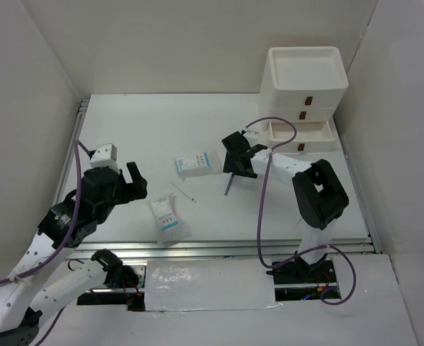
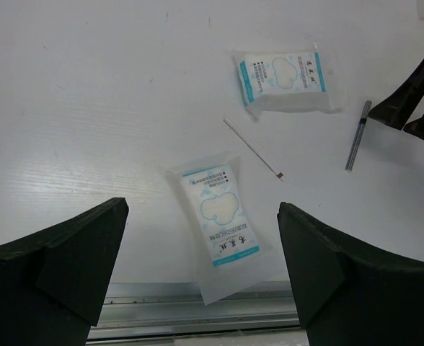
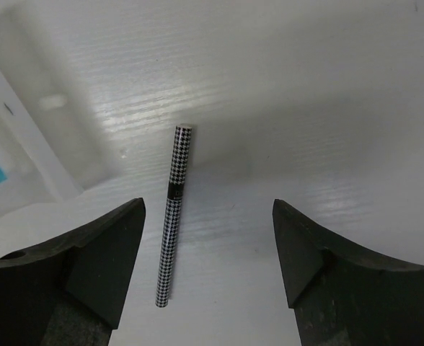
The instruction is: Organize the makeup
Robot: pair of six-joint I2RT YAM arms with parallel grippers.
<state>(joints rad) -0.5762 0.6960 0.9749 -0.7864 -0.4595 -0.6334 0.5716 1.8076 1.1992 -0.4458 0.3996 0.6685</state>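
Two white-and-blue printed sachets lie on the table: one near the front edge [image 1: 169, 218] [image 2: 223, 223] and one farther back [image 1: 197, 163] [image 2: 284, 79]. A thin white stick [image 1: 184, 192] [image 2: 254, 150] lies between them. A thin grey houndstooth pencil [image 1: 228, 185] [image 3: 173, 216] [image 2: 357, 135] lies flat. My right gripper [image 1: 235, 160] [image 3: 208, 252] is open and hovers over it, with the pencil near its left finger and not touching. My left gripper [image 1: 138, 184] [image 2: 201, 259] is open and empty, above and left of the near sachet. No sponges, palettes or compact are in view.
A white stacked drawer unit [image 1: 303, 94] stands at the back right, with a tray on top and one drawer pulled out. White walls enclose the table. A metal rail [image 2: 197, 317] runs along the front edge, and the near sachet overhangs it.
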